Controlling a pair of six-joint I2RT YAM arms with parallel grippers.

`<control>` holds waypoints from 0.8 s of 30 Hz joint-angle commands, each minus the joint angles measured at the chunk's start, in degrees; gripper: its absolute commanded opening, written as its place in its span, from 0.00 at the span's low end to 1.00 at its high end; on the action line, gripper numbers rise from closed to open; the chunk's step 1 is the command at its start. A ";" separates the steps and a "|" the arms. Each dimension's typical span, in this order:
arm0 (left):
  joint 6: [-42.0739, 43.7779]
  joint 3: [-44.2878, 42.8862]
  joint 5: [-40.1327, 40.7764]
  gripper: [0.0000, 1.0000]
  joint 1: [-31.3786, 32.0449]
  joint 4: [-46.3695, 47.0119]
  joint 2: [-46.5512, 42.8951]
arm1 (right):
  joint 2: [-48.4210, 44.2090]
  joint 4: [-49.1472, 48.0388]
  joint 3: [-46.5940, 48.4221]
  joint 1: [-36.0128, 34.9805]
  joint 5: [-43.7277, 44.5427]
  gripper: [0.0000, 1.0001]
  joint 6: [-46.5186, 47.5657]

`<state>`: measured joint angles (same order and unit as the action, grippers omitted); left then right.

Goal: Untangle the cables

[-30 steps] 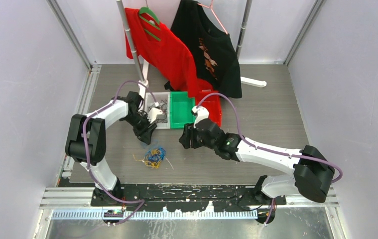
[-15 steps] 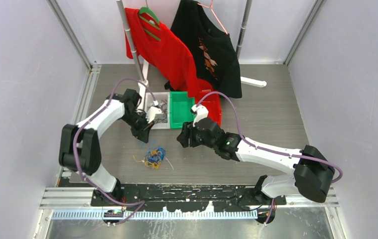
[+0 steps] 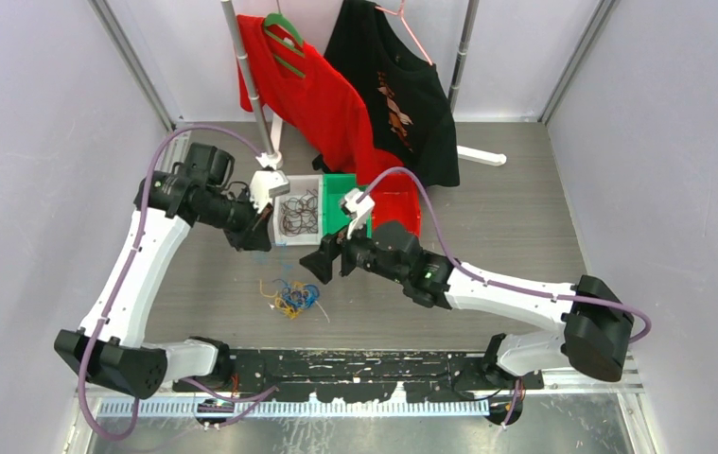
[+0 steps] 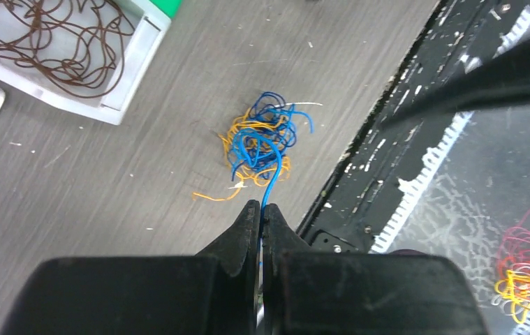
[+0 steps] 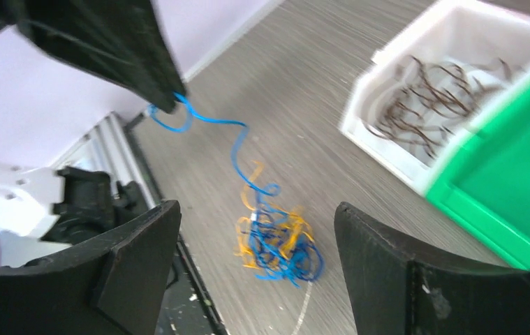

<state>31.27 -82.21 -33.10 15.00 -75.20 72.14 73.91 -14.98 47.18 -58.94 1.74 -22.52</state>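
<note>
The cables (image 3: 290, 298) are a small blue and orange clump lying on the grey table. They also show in the left wrist view (image 4: 262, 139) and the right wrist view (image 5: 276, 241). My left gripper (image 4: 260, 207) is shut on one blue strand (image 5: 237, 146), which runs from the clump up to its tips. In the top view the left gripper (image 3: 253, 236) hangs above and left of the clump. My right gripper (image 5: 256, 209) is open wide and empty, above the clump. In the top view the right gripper (image 3: 322, 265) is just right of the clump.
A white bin (image 3: 315, 180) with brown wires, a green bin (image 3: 341, 203) and a red bin (image 3: 402, 213) stand in a row behind the clump. Red and black shirts hang on a rack (image 3: 251, 85) at the back. The table's black front edge (image 4: 387, 139) is near the clump.
My left arm has risen, drawing the blue strand out of the clump. My right gripper has moved left to over the clump.
</note>
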 commanded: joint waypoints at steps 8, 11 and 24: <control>-13.38 -17.21 -6.84 0.00 3.19 -7.16 -2.05 | 7.51 -13.84 7.12 -4.46 -7.26 0.87 5.08; -15.43 -22.27 -9.19 0.00 3.51 -7.54 -1.68 | 10.28 -14.06 9.10 -4.52 -5.09 0.85 5.76; -26.62 -38.97 -18.27 0.00 3.65 1.65 -0.77 | 17.81 -20.68 9.08 -4.61 -3.81 0.75 1.42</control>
<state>11.75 -117.99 -46.30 18.39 -81.34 71.79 90.11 -29.85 54.63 -63.26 -2.79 -19.55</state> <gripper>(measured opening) 0.009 0.751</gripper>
